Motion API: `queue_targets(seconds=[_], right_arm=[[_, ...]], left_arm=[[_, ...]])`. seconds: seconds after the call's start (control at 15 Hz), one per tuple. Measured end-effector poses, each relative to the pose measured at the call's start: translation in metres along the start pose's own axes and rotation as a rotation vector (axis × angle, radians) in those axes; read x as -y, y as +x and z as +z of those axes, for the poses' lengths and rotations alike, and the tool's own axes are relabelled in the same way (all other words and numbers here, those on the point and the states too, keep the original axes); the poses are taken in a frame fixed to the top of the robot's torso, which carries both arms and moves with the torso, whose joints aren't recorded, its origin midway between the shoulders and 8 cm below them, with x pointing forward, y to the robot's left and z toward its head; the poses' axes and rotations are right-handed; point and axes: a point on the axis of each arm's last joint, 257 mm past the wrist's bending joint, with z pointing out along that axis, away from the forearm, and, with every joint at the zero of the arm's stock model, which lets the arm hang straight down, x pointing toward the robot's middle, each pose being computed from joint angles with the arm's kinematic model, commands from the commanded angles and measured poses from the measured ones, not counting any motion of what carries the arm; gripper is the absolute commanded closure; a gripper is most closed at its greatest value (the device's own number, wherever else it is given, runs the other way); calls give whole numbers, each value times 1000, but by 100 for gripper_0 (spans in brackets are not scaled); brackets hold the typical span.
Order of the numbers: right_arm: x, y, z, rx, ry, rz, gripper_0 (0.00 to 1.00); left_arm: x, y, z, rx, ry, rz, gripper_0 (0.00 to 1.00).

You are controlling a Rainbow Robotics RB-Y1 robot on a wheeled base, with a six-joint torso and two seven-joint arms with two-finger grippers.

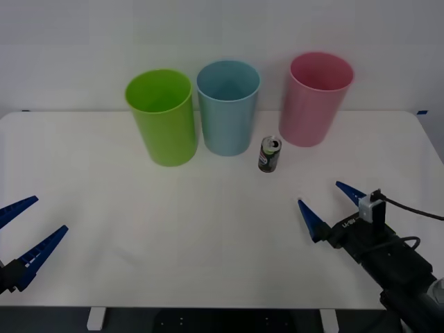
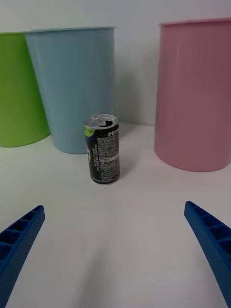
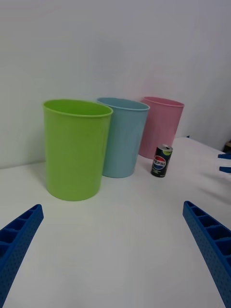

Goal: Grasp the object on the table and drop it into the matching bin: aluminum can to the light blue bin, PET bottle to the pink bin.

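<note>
- Front view: the white table [image 1: 208, 229] spans nearly the full width, its far edge running behind three upright bins and its near edge crossing just above the bottom of the frame; both far corners are rounded.
- The lime green bin [image 1: 162, 116], the light blue bin [image 1: 227, 106] and the pink bin [image 1: 316, 98] stand in a row toward the far edge. Green and blue are just beside each other; a wider gap separates blue from pink.
- A broad stretch of bare tabletop lies between the row of bins and the near edge.
- The can [image 1: 269, 154] stands upright on the table in front of the gap between the blue and pink bins, near both, touching neither. Its silver top faces up with the opening visible.
- The right gripper [image 1: 331, 206] hovers low over the right part of the table, fingers spread wide, holding nothing. The can lies ahead of it and toward the robot's left, well apart, with open table between.
- Right wrist view: the can [image 2: 102, 148] sits ahead of the spread blue fingers [image 2: 20, 240], left of the midline between them, with the blue bin [image 2: 77, 86] and pink bin [image 2: 196, 94] behind it.
- The left gripper [image 1: 21, 236] hovers over the near left edge of the table, fingers spread and empty, far from the can.
</note>
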Motion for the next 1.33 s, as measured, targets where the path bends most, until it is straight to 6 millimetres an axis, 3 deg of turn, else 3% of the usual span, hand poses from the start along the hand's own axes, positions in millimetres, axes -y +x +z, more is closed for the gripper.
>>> queue_targets(seconds=[1.33], right_arm=[[-19, 14, 107, -55, 37, -17, 0]], left_arm=[[0, 0, 0, 0, 0, 0, 0]])
